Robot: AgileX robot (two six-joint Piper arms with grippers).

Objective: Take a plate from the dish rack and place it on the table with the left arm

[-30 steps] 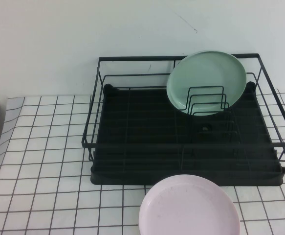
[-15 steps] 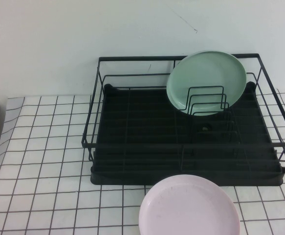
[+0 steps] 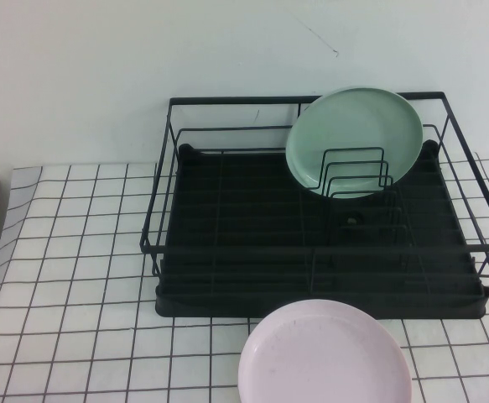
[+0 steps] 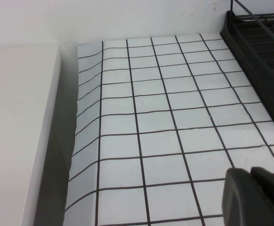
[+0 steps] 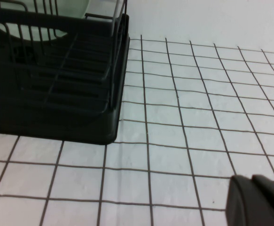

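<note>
Nothing has moved since earlier. Plate (image 3: pixel 353 138) stands upright in rack (image 3: pixel 227 243), far-right slots. Pink plate (image 3: pixel 324 353) lies just in front of rack on worktop (image 3: pixel 68 277). Left claw (image 4: pixel 255 197) closed, empty, beside rack; right claw (image 5: pixel 256 200) over worktop beside rack, fingers together, empty.

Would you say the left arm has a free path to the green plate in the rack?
Probably yes: the green plate stands upright in the dish rack, top rim exposed. The left gripper, shut, is over bare table; right gripper likewise away.

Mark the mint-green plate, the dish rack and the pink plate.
mint-green plate (image 3: pixel 353 134): high view, middle of its face above the dividers.
dish rack (image 3: pixel 227 100): high view, back top rail.
pink plate (image 3: pixel 324 357): high view, centre of its face.
</note>
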